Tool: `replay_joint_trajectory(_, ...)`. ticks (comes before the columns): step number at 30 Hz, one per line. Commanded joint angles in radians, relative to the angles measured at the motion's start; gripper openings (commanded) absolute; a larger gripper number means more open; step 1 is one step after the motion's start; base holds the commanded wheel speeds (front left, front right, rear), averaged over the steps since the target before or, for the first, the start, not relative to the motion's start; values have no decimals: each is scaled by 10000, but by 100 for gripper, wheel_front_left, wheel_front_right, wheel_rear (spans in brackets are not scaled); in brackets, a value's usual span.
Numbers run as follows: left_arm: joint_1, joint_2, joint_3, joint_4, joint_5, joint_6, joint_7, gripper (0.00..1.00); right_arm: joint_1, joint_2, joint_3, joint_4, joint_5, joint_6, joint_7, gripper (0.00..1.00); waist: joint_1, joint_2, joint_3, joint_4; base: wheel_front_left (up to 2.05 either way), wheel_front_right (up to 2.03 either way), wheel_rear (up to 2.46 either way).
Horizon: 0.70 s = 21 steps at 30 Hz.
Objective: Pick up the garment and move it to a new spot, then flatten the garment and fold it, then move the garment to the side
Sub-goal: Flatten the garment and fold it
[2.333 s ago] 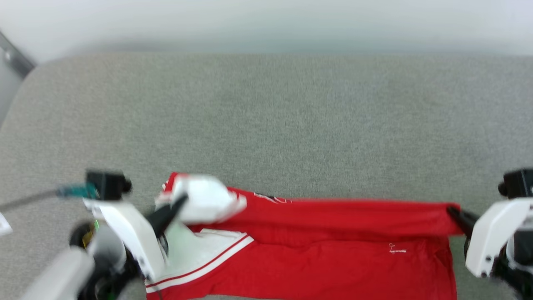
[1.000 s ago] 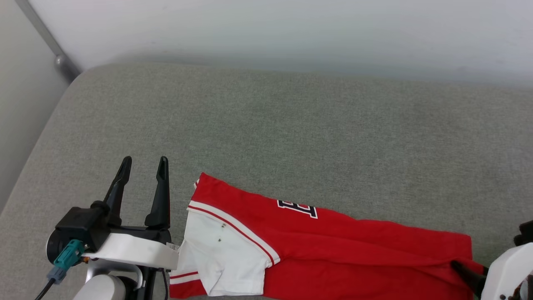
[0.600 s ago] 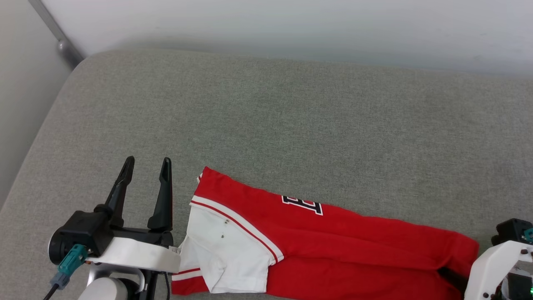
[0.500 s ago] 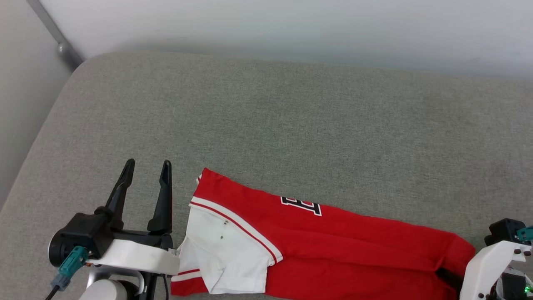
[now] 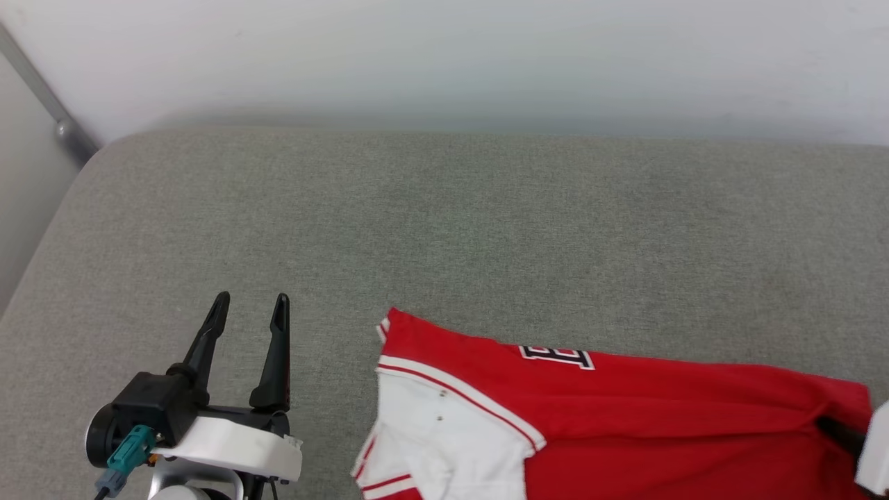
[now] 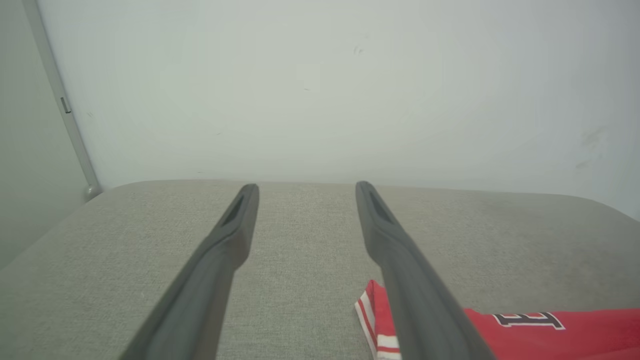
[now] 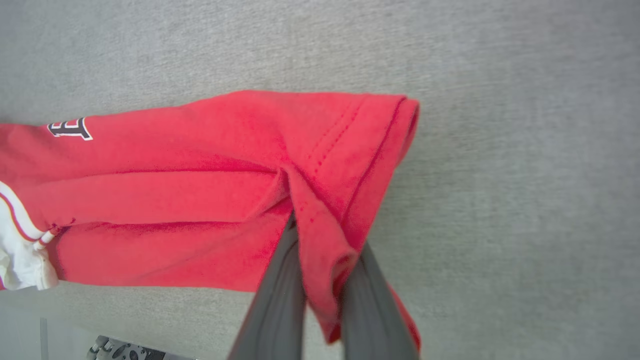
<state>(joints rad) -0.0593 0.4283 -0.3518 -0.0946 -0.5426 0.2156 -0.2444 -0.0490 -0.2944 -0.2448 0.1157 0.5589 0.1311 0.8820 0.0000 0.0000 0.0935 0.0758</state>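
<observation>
Red garment (image 5: 625,417) lies lower right on grey cushion (image 5: 444,229), long axis left-right, white sleeve end left, hem right; right gripper (image 7: 325,240) pinches hem fold; left gripper (image 5: 250,302) lower left, fingers spread, clear of garment.

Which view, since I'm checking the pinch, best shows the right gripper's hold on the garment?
The right wrist view: the right gripper is shut on a bunched red fold at the hemmed end of the garment. The head view catches one dark finger at the garment's right end. The left wrist view shows the garment's lettered corner.
</observation>
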Motion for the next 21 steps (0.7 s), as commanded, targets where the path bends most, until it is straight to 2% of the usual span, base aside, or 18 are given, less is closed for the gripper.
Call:
replay_joint_trajectory(1, 100, 5, -14, -32, 5, 31, 14, 100, -62, -99, -286, -91, -116, -6, 75, 0, 0, 0, -30, -80, 0, 0, 0)
replay_joint_trajectory(2, 104, 5, -34, -35, 10, 28, 18, 100, 8, -153, -601, -161, -203, -6, 176, 0, 0, 0, -39, -109, 0, 0, 0)
replay_joint_trajectory(3, 123, 4, -77, 15, 29, 53, 19, 100, 155, -316, -1669, -510, -468, -6, 578, 0, 0, 0, -98, -219, 0, 0, 0)
replay_joint_trajectory(5, 107, 13, -104, 33, 55, 57, 14, 100, 172, -256, -2005, -650, -470, -6, 809, 0, 0, 0, -147, -262, 0, 0, 0)
replay_joint_trajectory(9, 157, 13, -185, 90, 102, 57, 18, 100, 0, 505, -2198, -831, 78, -6, 1559, 0, 0, 0, -336, -291, 0, 0, 0)
replay_joint_trajectory(13, 148, 21, -261, 119, 106, 33, 72, 100, -168, 1452, -1819, -1031, 1099, -6, 2307, 0, 0, 0, -488, -227, 0, 0, 0)
replay_joint_trajectory(16, 69, 10, -342, 134, 80, -13, 129, 100, -215, 1922, -1239, -1070, 1790, -6, 2494, 0, 0, 0, -551, -132, 0, 0, 0)
replay_joint_trajectory(20, -89, -8, -441, 154, 68, -83, 211, 100, -162, 2263, -200, -946, 2485, -6, 2335, 0, 0, 0, -586, 70, 0, 0, 0)
replay_joint_trajectory(21, -155, 1, -490, 177, 52, -106, 273, 100, -354, 2369, 688, -662, 2943, -6, 2005, 0, 0, 0, -550, 205, 0, 0, 0)
